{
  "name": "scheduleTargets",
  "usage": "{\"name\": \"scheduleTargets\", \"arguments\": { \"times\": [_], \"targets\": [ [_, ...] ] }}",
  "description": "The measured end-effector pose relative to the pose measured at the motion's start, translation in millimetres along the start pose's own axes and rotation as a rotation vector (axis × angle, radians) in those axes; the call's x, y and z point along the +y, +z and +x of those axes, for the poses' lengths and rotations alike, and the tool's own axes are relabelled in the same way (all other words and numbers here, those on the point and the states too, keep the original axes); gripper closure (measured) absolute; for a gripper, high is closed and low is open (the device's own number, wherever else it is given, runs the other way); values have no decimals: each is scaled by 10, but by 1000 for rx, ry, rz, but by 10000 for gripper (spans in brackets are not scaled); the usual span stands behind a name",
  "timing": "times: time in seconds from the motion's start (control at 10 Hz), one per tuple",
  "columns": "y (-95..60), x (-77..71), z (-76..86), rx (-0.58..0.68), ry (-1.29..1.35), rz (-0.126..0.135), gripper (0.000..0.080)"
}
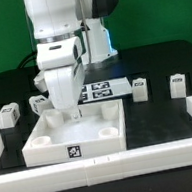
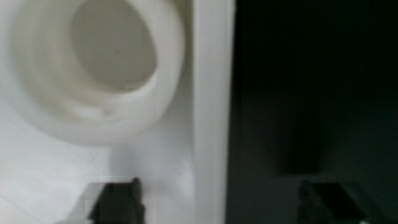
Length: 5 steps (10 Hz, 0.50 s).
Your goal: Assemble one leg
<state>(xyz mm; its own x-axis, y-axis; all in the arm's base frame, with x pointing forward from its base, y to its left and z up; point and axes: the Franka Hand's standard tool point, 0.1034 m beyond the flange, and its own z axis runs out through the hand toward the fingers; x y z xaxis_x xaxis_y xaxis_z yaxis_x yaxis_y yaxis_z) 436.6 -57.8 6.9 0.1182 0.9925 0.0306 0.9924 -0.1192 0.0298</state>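
Where the exterior view takes in the scene, a black table top (image 1: 159, 119) is seen, fenced by a low white rail (image 1: 106, 169) and backed by a green wall (image 1: 156, 13). A white square tabletop (image 1: 52, 150) with round corner sockets is laid near the middle of the table, hollow side up, with a marker tag on its near wall. The marker board (image 1: 104, 85) is seen flat on the table behind it.

The white arm is lowered from above, and the gripper (image 1: 70, 110) is set down at the far part of the tabletop, toward the exterior view's left. How far the fingers are spread cannot be told from this view.

Four legs are set out on the black surface, all apart from the gripper. The first leg (image 1: 8, 116) and the second leg (image 1: 38, 106) are placed on the exterior view's left of the tabletop. The third leg (image 1: 140, 87) and the fourth leg (image 1: 178, 85) are placed on the exterior view's right. Each is shown as a stubby white block with a tagged face turned roughly toward the camera. The long axis of any of them cannot be made out at this size.

From the wrist view, a round socket (image 2: 107, 60) is seen sunk in the white tabletop (image 2: 54, 170), whose straight edge is met by the black table top (image 2: 311, 90). The gripper (image 2: 217, 200) is shown with its dark fingertips (image 2: 118, 202) wide apart, one over the white piece and one over the black surface. Nothing is held between them.
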Motion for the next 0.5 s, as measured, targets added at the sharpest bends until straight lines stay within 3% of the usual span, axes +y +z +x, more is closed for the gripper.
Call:
{"name": "scheduleTargets", "arguments": {
  "times": [0.2, 0.3, 0.4, 0.5],
  "targets": [
    [0, 0, -2, 0, 0, 0, 656],
    [3, -3, -3, 0, 1, 1, 656],
    [3, -3, -5, 0, 1, 1, 742],
    [3, -3, -5, 0, 1, 1, 742]
  ]
}}
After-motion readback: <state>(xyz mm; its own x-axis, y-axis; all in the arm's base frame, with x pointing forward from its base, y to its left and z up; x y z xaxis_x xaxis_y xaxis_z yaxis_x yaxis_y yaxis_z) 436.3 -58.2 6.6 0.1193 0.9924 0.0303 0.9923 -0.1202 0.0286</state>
